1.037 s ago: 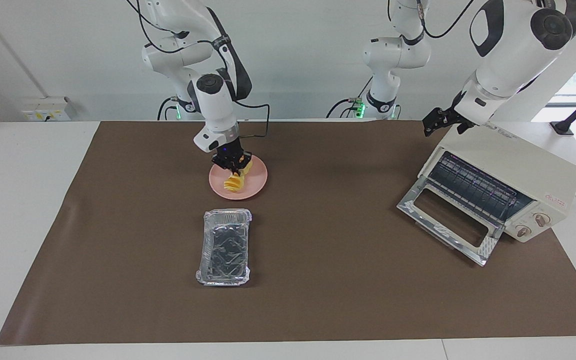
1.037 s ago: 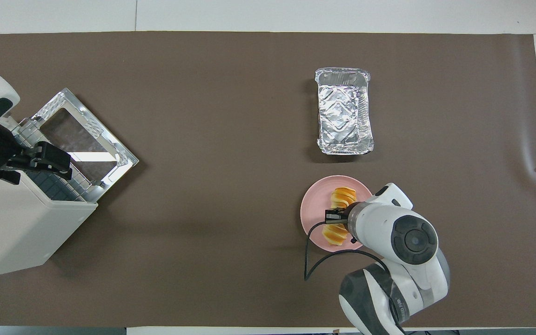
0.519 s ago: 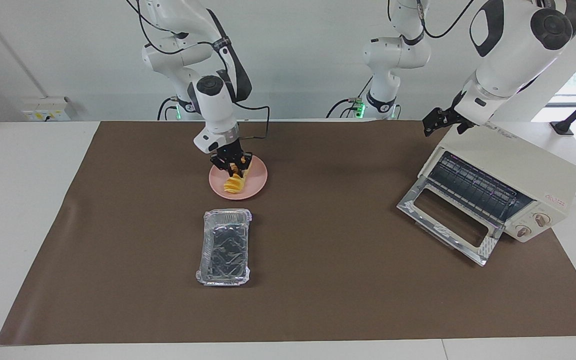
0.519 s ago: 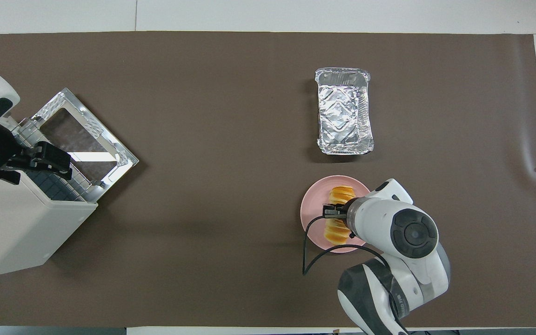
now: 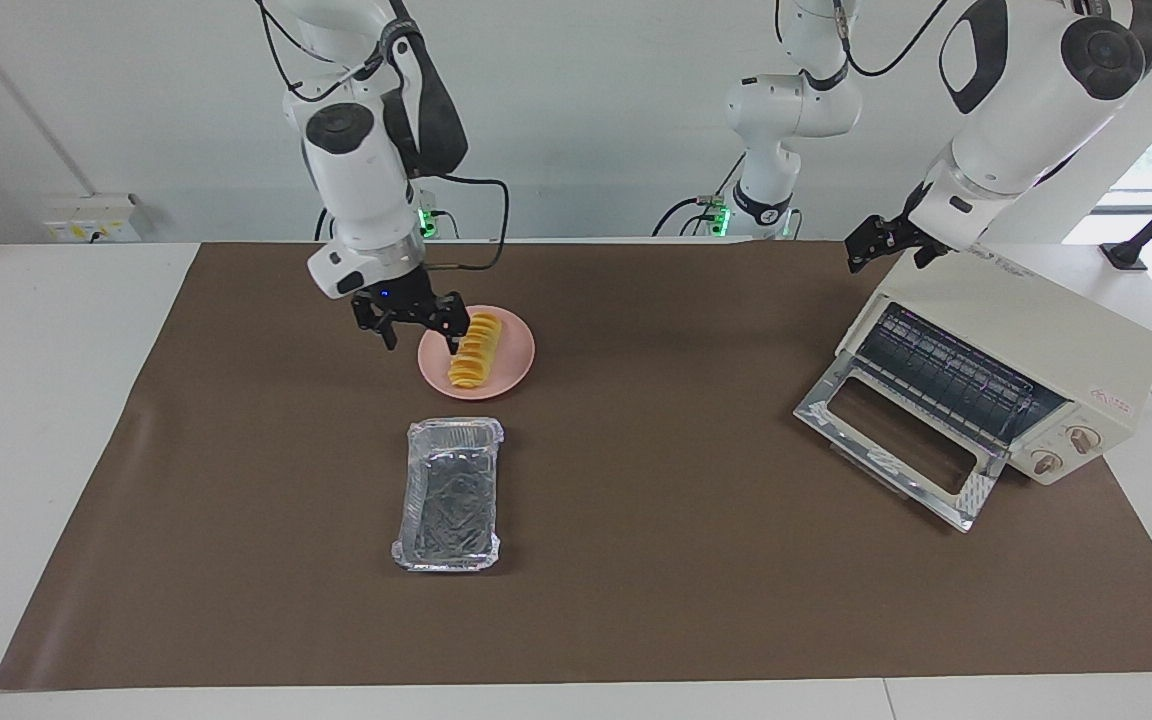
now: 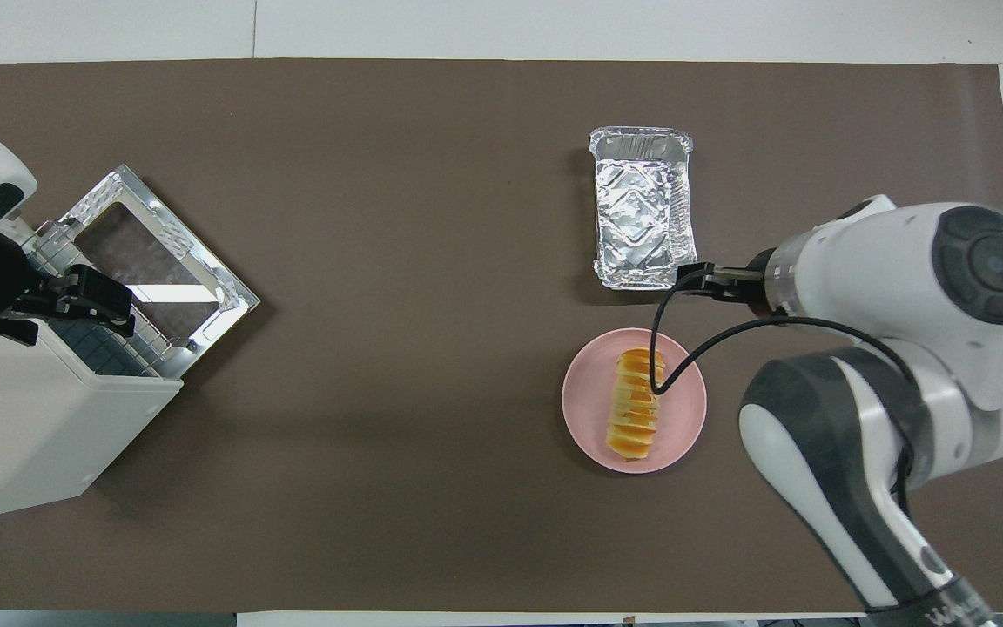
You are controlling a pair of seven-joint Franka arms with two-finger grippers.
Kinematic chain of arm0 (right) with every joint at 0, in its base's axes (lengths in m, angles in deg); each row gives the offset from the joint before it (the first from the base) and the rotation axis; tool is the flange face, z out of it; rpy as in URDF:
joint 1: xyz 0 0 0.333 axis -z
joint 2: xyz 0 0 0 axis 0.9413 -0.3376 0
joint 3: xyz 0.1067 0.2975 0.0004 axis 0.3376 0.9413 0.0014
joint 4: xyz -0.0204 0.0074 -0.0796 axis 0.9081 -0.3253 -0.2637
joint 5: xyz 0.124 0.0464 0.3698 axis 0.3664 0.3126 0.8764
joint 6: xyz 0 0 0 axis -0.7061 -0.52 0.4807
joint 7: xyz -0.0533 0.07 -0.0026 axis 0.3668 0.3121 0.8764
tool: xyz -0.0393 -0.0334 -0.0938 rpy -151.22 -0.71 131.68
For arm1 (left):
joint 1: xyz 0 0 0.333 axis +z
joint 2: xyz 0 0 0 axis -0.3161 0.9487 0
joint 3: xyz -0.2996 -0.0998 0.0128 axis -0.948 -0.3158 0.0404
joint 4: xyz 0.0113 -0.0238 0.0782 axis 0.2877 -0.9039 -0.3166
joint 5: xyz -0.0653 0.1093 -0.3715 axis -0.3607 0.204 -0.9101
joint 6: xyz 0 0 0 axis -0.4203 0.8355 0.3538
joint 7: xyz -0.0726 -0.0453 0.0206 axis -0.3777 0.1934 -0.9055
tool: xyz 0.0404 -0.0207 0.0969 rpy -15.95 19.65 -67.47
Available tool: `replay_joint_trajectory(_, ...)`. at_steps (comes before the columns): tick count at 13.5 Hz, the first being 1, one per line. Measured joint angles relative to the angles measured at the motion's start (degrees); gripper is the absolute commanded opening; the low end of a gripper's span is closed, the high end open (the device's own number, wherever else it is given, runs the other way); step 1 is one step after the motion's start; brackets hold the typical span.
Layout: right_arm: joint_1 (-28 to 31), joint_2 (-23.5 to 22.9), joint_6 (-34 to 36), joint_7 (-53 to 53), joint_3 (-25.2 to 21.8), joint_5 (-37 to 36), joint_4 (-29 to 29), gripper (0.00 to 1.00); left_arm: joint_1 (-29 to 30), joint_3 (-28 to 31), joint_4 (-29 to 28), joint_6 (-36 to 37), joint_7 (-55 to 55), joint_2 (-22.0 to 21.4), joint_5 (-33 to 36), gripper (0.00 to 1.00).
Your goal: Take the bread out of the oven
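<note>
The golden ridged bread (image 5: 474,350) lies lengthwise on a round pink plate (image 5: 519,368), free of any gripper; it also shows in the overhead view (image 6: 635,405). My right gripper (image 5: 423,328) is open and empty, raised over the mat just beside the plate, toward the right arm's end of the table. The cream-white oven (image 5: 1021,335) stands at the left arm's end with its glass door (image 5: 896,440) folded down and its wire rack bare. My left gripper (image 5: 871,245) waits over the oven's top corner nearest the robots.
An empty crinkled foil tray (image 5: 449,493) lies on the brown mat (image 5: 686,560), farther from the robots than the plate. In the overhead view, the right arm's black cable (image 6: 684,348) hangs across the plate (image 6: 584,409).
My right gripper has let go of the bread, risen, and swung off the plate toward the right arm's end. The bread stays on the plate. The left arm has not moved.
</note>
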Motion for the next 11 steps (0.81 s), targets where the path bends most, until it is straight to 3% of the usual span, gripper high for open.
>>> replay_joint_trajectory(2,4.7,-0.1,5.3,7.8,-0.3,0.0,4.6,1.0,0.0,0.0,0.0,0.0,0.0,0.0,0.0,1.0)
replay_joint_trajectory(6,8.9,0.1,23.6,21.1,-0.6,-0.3,15.0,1.0,0.0,0.0,0.0,0.0,0.0,0.0,0.0,1.0)
replay_joint_trajectory(11,10.1,0.2,38.3,23.6,-1.5,-2.8,25.3,1.0,0.0,0.0,0.0,0.0,0.0,0.0,0.0,1.0)
